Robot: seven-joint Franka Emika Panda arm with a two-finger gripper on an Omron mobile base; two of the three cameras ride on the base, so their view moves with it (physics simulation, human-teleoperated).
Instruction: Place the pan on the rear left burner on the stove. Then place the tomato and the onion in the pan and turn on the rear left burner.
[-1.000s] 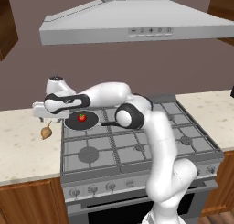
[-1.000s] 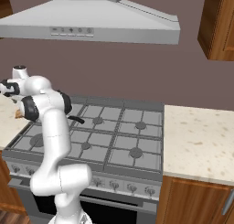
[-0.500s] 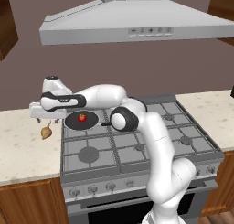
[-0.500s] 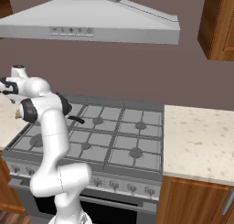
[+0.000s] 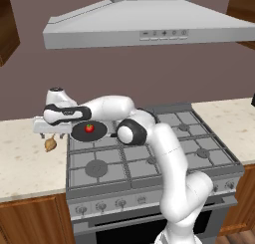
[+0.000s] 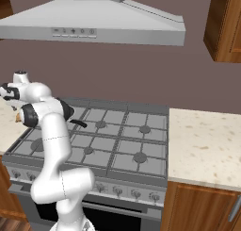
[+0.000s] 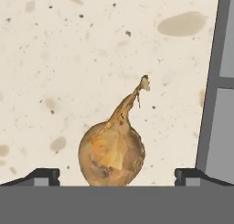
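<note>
Item: gripper (image 7: 117,175), jaws spread wide, nothing pinched; I have it poised over the onion (image 7: 112,152). Onion lies on the speckled counter (image 7: 68,58), stalk toward one o'clock, stove (image 7: 221,104) edge at three o'clock. Tomato (image 5: 89,128) sits in the pan (image 5: 82,134) on the rear left burner.

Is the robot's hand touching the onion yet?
Apart. In the hand view the onion lies on the counter between the open gripper's fingertips, with bare counter showing on both sides of it.
</note>
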